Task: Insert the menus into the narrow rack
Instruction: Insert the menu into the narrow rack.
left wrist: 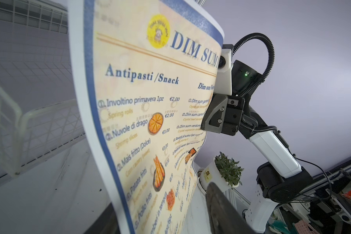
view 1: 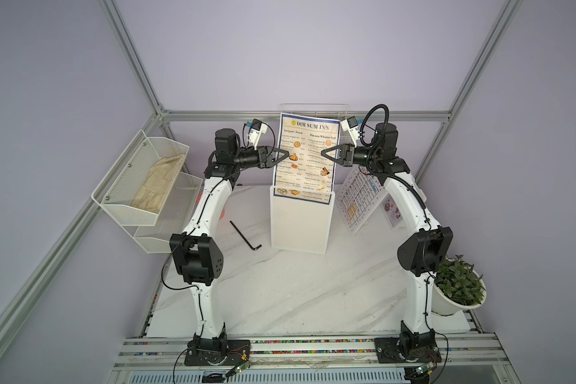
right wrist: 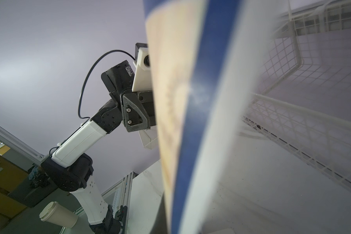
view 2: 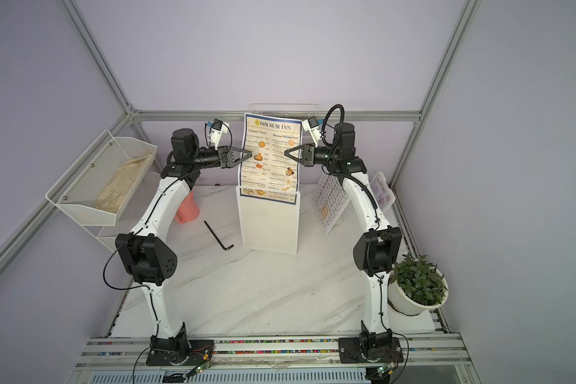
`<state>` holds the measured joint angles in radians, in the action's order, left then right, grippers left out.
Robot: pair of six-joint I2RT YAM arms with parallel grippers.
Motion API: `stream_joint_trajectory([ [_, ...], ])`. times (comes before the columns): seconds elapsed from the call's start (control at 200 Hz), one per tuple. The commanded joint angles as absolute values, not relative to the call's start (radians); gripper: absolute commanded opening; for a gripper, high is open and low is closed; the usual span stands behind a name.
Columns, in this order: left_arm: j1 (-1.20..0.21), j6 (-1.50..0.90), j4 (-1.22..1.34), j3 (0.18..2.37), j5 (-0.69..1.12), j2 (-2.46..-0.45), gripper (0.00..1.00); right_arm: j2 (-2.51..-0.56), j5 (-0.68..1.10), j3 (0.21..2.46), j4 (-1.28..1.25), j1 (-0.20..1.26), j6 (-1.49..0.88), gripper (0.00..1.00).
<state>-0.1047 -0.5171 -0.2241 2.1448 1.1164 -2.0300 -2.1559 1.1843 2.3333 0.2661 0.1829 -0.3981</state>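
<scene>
The dark-bordered "DIM SUM INN" menu stands upright with its lower end inside the narrow white rack. My right gripper is shut on the menu's right edge. My left gripper is open, and the menu's left edge passes between its spread fingers. The white table sheet edged with coloured dots leans to the right of the rack. The small food-photo card lies beyond it.
A white wire basket shelf holding a beige cloth hangs at the left wall. A pink cup stands behind the left arm, and a black hex key lies left of the rack. A potted plant sits at the right front.
</scene>
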Motion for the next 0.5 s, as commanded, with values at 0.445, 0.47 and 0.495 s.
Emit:
stream_joint_trajectory([
  [0.445,-0.104,-0.542,-0.165,2.113,1.137,-1.968,0.57,-2.114,1.201,2.404,0.295,0.179,-0.393,0.04],
  [0.47,-0.104,-0.544,-0.164,2.113,1.137,-1.97,0.57,-2.115,1.201,2.403,0.297,0.179,-0.393,0.04],
  [0.495,-0.106,-0.545,-0.164,2.114,1.14,-1.971,0.57,-2.114,1.201,2.404,0.299,0.179,-0.391,0.04],
])
